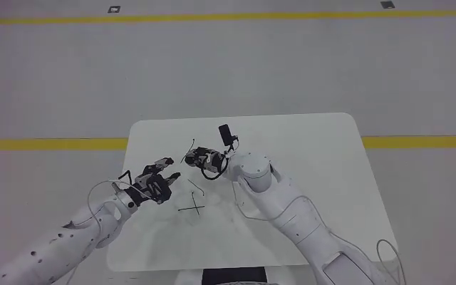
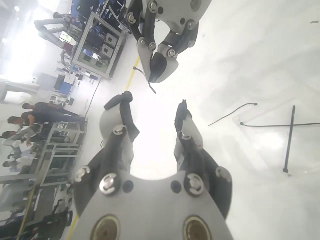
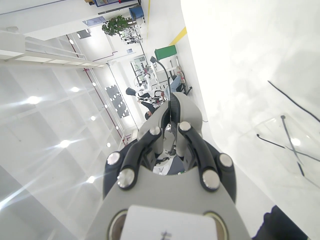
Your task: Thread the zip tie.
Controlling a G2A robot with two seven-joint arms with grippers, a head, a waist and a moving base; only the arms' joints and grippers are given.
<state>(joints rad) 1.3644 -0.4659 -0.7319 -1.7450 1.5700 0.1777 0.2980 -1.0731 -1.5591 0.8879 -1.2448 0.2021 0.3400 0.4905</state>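
Right jaws pinch the zip tie [image 2: 151,87] (left jaws spread nearby).

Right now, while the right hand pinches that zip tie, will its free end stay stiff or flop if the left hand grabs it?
Probably springy, not limp: the zip tie juts from the shut right hand with a slight curve. Likely light, being so thin. It may swivel, since little of it is pinched.

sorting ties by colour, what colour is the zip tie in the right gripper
Black zip tie, clearest in the left wrist view.
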